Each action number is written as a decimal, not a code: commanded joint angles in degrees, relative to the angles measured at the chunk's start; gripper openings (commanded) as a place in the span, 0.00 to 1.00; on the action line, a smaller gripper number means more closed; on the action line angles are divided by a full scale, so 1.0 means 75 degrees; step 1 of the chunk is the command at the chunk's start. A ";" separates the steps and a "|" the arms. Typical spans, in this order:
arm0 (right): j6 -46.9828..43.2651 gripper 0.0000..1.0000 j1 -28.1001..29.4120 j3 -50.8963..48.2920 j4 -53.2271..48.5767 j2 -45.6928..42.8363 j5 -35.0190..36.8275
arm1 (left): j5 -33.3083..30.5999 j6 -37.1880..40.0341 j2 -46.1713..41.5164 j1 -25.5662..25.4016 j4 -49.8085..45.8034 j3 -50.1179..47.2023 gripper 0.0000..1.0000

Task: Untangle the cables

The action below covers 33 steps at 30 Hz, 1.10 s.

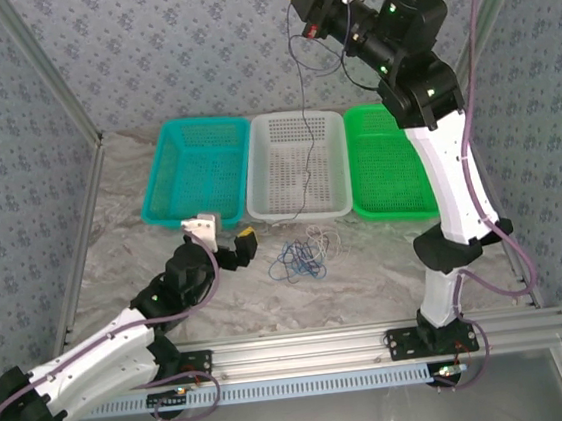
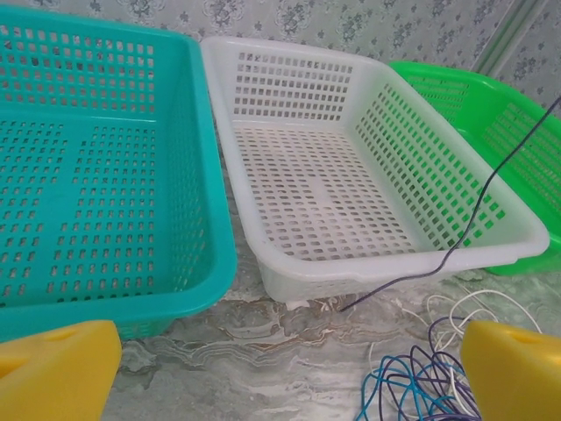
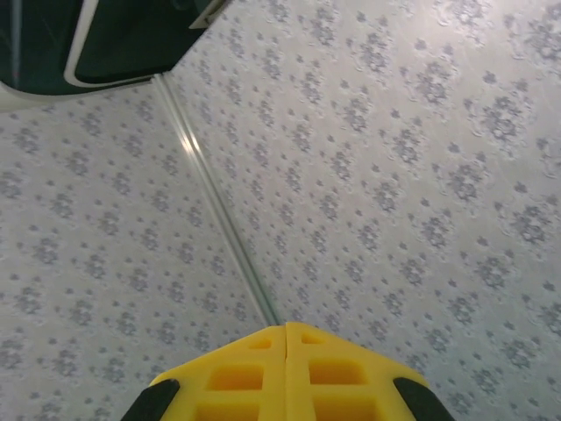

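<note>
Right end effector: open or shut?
Shut: right end effector fingers meet without a gap; a dark cable hangs from it.

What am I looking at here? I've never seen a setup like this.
These are two robot arms bolted to a table, filmed from three spots. The overhead picture shows both arms; the other two come from cameras on each wrist, so the yellow blocks are gripper fingers. On the table stand a teal basket, a white basket and a green basket, with a tangle of thin cables in front. The left gripper hangs open by the tangle. The right gripper, shut and high up, appears to pinch one dark cable, which trails down over the white basket to just past its front rim.
</note>
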 commanded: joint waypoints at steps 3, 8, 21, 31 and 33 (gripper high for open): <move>-0.0059 0.00 0.0033 -0.0038 0.0039 -0.0117 0.0061 | -0.0059 -0.0123 -0.0060 0.0033 0.0131 -0.0067 1.00; 0.0087 0.00 -0.0140 -0.0014 0.0277 -0.0216 0.0045 | -0.0084 -0.0129 -0.0157 0.0030 0.0015 -0.0081 0.99; -0.0214 0.00 -0.0294 -0.2331 -0.0979 0.0338 -0.0124 | -0.0175 -0.0229 -0.0389 0.0030 -0.0065 -0.0197 1.00; -0.0862 0.01 -0.0512 -0.4217 -0.1879 0.1116 0.0285 | -0.0306 -0.0217 -0.0498 0.0038 -0.0017 -0.0360 0.99; -0.0934 0.08 -0.0584 -0.3814 -0.2455 0.1703 0.0372 | -0.0290 -0.0211 -0.0399 0.0041 0.0022 -0.0305 0.99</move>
